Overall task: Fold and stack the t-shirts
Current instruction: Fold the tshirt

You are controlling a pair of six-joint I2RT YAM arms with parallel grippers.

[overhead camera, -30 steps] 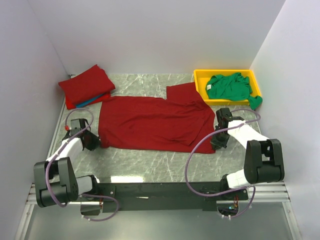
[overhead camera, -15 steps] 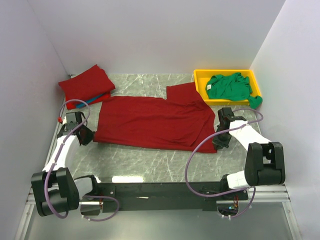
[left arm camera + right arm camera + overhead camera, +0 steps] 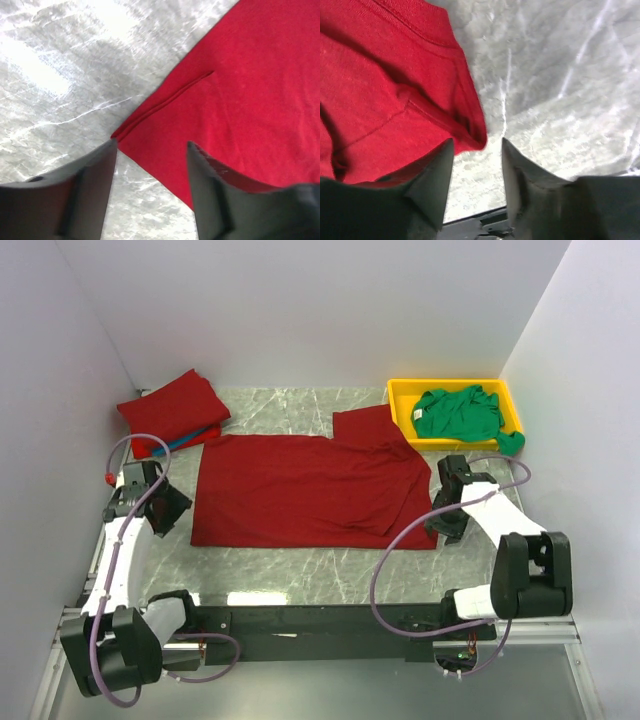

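Observation:
A dark red t-shirt point(image 3: 300, 490) lies spread flat across the middle of the table, one sleeve point(image 3: 368, 428) pointing to the back. My left gripper point(image 3: 170, 512) stands open at its near left corner. In the left wrist view that corner point(image 3: 240, 100) lies on the table between my left gripper's point(image 3: 151, 145) fingers, ungripped. My right gripper point(image 3: 447, 523) is open at the near right corner. The rumpled hem point(image 3: 385, 90) ends just ahead of my right gripper point(image 3: 477, 141). A folded stack of red t-shirts point(image 3: 172, 410) with a blue one under it sits back left. A green t-shirt point(image 3: 460, 412) lies crumpled in the tray.
The yellow tray point(image 3: 400, 390) stands at the back right, against the right wall. White walls close in the table on the left, back and right. Purple cables loop from both arms over the near part of the marble table point(image 3: 300, 575).
Both grippers have opened and let go of the red t-shirt's near corners. The left arm has swung outward to the left, and the shirt's near edge now lies flat.

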